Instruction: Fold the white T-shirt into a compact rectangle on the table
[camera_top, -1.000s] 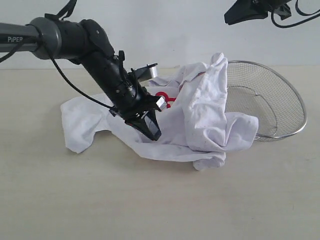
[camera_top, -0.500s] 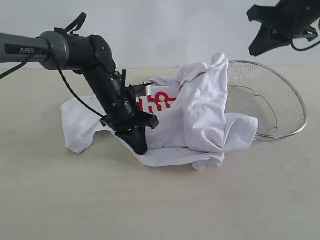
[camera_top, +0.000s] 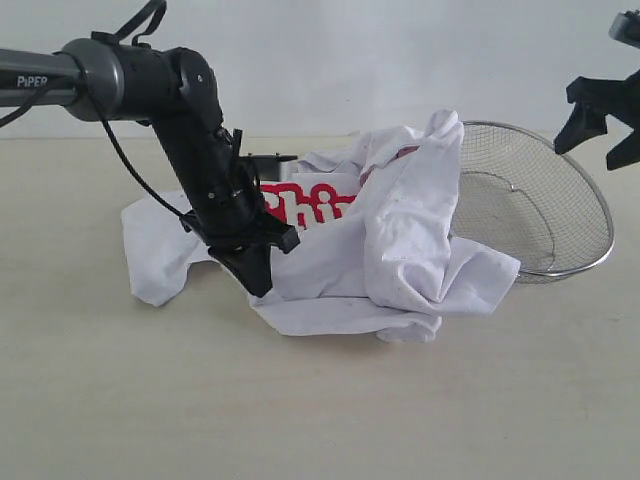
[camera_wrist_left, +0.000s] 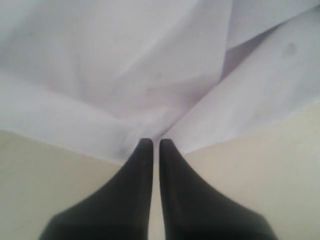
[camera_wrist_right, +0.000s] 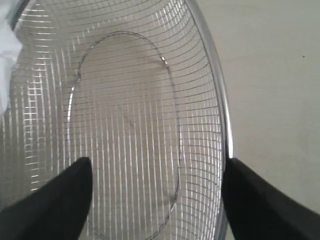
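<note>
The white T-shirt (camera_top: 400, 230) lies crumpled on the table (camera_top: 300, 400), with red lettering showing on its chest and one part draped against a wire basket. My left gripper (camera_top: 262, 285) points down at the shirt's front edge. In the left wrist view its jaws (camera_wrist_left: 155, 142) are shut, and creases in the white cloth (camera_wrist_left: 125, 75) run together at the fingertips. My right gripper (camera_top: 598, 145) hangs high at the far right, above the basket. Its jaws (camera_wrist_right: 157, 167) stand wide open with nothing between them.
A silver wire-mesh basket (camera_top: 540, 200) stands tilted on the table right of the shirt; the right wrist view looks straight into its mesh (camera_wrist_right: 125, 125). Bare table (camera_wrist_left: 260, 165) runs along the front.
My left gripper has moved left and down with the shirt's edge, uncovering more red lettering. The right arm has swung right and down, and its jaws have opened.
</note>
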